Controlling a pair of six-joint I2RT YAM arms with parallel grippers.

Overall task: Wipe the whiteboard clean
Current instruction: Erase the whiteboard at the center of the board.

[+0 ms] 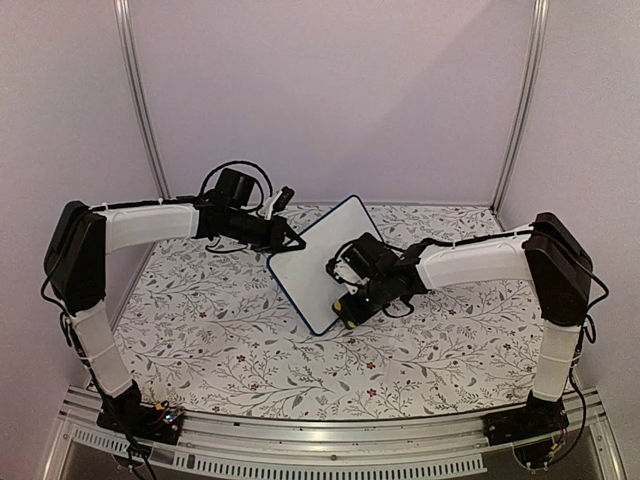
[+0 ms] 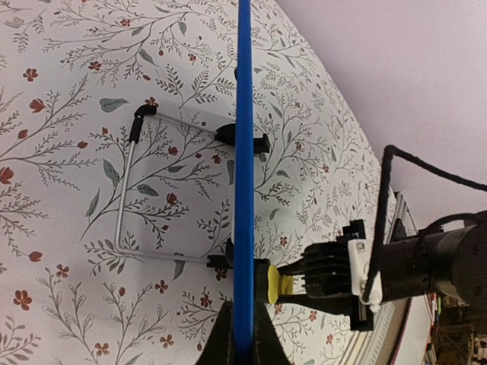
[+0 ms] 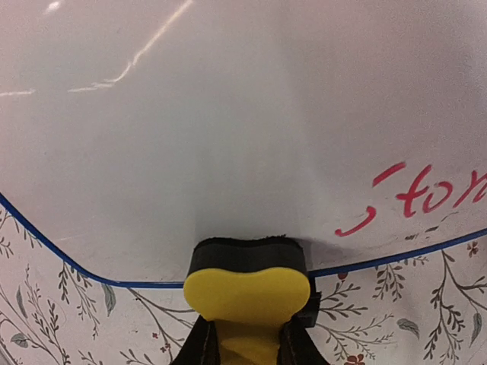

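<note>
Back wall (image 1: pixel 330 90) was plain pale lilac; side walls (image 1: pixel 50 100) same colour, L & R. Two slim metal posts (image 1: pixel 143 100) stood at the rear corners, tilted inward toward the bottom in the top view. Table (image 1: pixel 250 360) wore a white cloth w/ grey leaf sprigs & small red flowers. A slotted aluminium rail (image 1: pixel 330 430) ran along the near edge. Light was soft & even, w/ faint shadows on the cloth.

Site was a robot test cell in a lab. Plain pale panels (image 1: pixel 330 90) closed three sides, joined by metal posts (image 1: pixel 142 100). Two arms (image 1: pixel 95 300) were bolted to an aluminium rail (image 1: pixel 330 440) at the bench (image 1: pixel 250 350) edge.
</note>
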